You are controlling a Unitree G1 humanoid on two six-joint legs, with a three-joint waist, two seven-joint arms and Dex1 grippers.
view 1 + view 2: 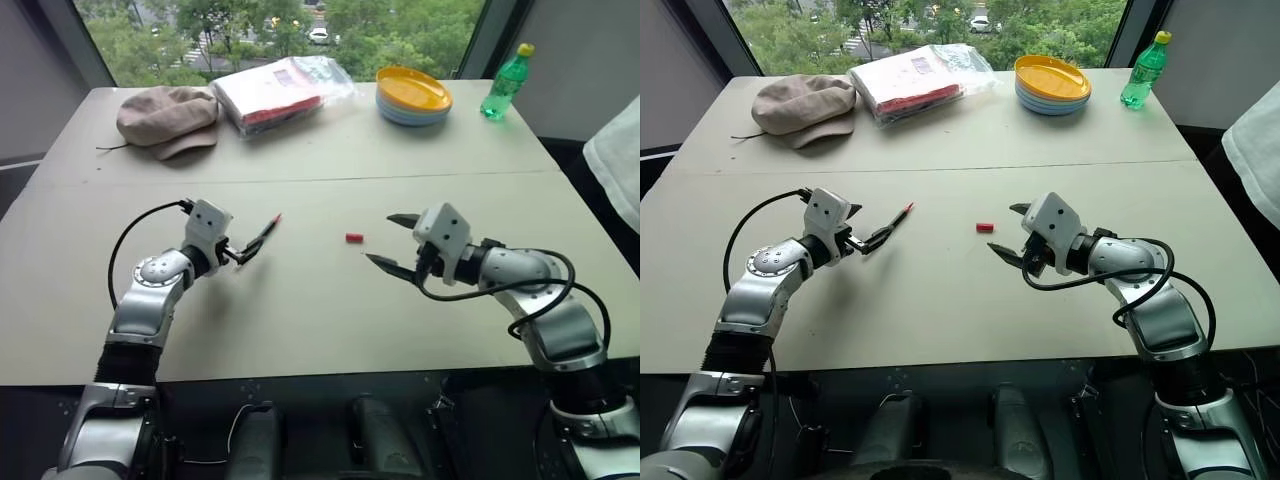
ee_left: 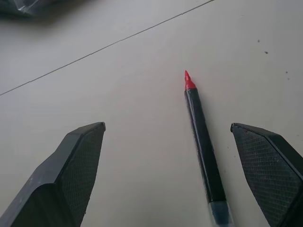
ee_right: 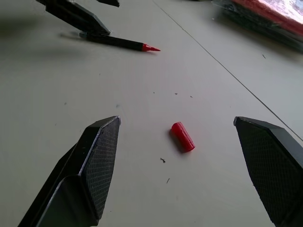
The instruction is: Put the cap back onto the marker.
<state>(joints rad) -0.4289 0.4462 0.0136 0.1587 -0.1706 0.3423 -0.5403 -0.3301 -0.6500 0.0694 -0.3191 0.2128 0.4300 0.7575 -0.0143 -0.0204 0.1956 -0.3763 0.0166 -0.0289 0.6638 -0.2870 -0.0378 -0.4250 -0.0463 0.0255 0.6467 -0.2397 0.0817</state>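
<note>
Currently the marker (image 2: 202, 149) lies flat on the table (image 1: 320, 320), cap off, red tip bare. No brand or writing is legible on it. The left gripper (image 2: 189, 177) straddles its barrel with both fingers spread wide, neither touching it. The cap (image 3: 182, 136) lies on its side on the table, well apart from the marker's tip and on the side that tip points toward. The right gripper (image 3: 189, 172) hovers over the cap, fingers apart, holding nothing.
</note>
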